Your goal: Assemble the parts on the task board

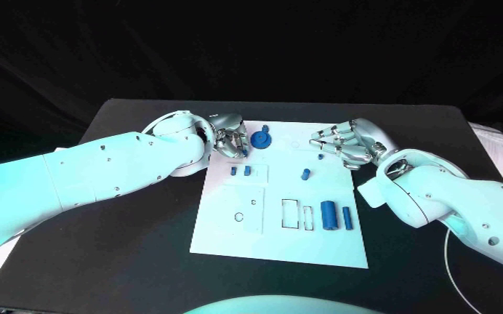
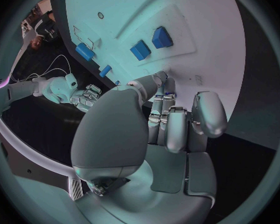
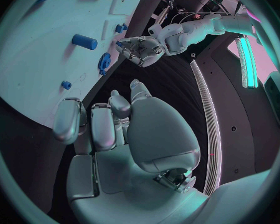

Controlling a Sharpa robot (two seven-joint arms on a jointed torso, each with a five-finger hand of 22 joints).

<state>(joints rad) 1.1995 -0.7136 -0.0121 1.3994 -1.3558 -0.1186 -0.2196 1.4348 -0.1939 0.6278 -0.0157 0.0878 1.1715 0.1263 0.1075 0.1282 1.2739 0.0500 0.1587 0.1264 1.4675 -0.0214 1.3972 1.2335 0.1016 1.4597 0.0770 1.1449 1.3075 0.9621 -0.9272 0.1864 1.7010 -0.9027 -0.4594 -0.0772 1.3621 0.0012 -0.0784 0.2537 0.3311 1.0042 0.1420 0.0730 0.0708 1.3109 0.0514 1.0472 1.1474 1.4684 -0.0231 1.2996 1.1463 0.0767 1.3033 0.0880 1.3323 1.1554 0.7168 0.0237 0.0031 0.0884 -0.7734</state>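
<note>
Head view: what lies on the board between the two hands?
Between the left hand and right hand, the task board carries a round blue gear-like part beside the left hand, then two small blue pegs near the right hand.

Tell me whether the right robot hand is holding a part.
No. The right robot hand holds nothing; its fingers curl inward at the task board's edge.

A black table (image 1: 126, 205) with a white cable (image 1: 461, 263).
</note>
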